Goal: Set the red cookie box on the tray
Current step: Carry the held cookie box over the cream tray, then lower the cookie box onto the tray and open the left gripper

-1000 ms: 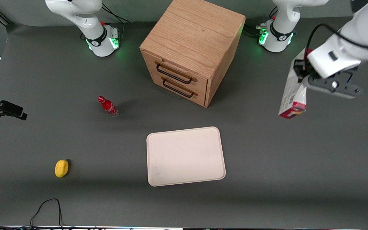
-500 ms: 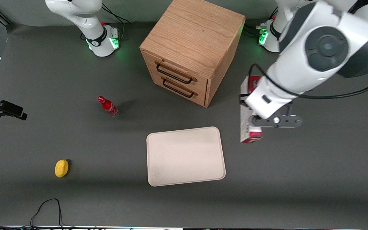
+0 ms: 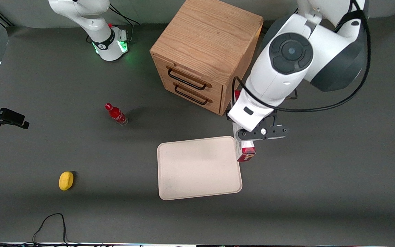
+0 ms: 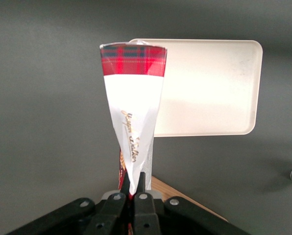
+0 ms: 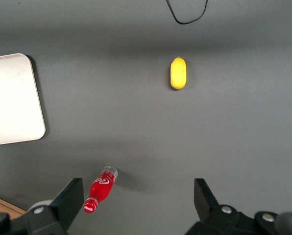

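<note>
Above the tray's (image 3: pixel 197 168) edge nearest the working arm, the gripper (image 4: pixel 134 192) pinches the red cookie box (image 4: pixel 133 107) hanging lengthwise; released here, it could catch the rim, topple and land off the tray.

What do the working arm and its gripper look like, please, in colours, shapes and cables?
The left arm has glossy white rounded shells, with a dark grey round joint cap and a dark grey section at the elbow. A black cable loops along it. A small dark slot marks the white wrist housing. Its gripper, above the table beside the tray's edge, is black, with slim fingers and silver screws on the crossbar.
</note>
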Controlling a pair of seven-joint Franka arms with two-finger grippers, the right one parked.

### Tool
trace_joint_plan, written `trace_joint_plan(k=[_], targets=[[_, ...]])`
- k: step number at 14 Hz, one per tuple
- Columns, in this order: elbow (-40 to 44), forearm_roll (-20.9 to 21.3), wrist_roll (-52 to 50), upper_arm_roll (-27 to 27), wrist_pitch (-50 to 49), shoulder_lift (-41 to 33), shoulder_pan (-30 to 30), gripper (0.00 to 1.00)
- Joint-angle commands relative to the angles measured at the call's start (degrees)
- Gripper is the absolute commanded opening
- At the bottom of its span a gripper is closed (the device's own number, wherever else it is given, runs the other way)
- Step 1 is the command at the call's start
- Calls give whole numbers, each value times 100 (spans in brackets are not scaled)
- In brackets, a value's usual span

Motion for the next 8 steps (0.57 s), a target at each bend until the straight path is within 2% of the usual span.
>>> trace_joint_plan(k=[1,4,8], targets=[[207,72,-89,76,350,488,-23,0],[57,194,-89,76,1027,1050,-14,0],[-285,344,122,76,1660,1421,-14,0]])
